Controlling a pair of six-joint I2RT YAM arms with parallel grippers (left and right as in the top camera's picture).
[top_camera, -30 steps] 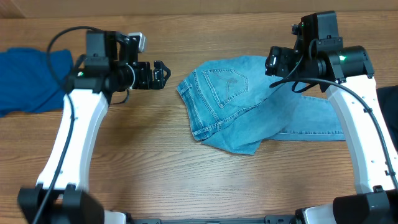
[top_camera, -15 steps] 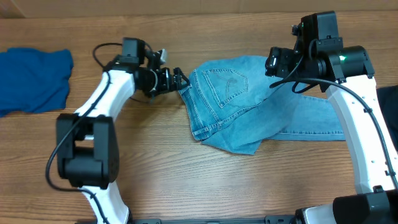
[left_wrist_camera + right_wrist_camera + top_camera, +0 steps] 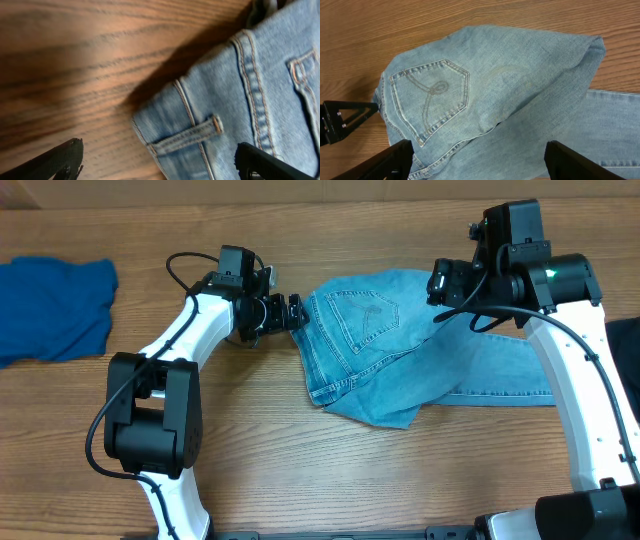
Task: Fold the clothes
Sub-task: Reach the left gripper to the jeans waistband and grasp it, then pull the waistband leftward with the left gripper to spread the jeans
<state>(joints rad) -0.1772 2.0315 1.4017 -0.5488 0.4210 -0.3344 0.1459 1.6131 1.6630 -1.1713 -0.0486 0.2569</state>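
Reaching in since a moment ago, left claw (image 3: 298, 311) is now meeting the jeans (image 3: 400, 350) at their waistband corner, spread wide. Right claw (image 3: 480, 161) is hovering above them, likewise spread.

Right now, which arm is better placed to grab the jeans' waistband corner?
Left. The left gripper, open, is lined up on the waistband corner of the jeans. The right gripper hovers open over the back-pocket area, away from that corner.
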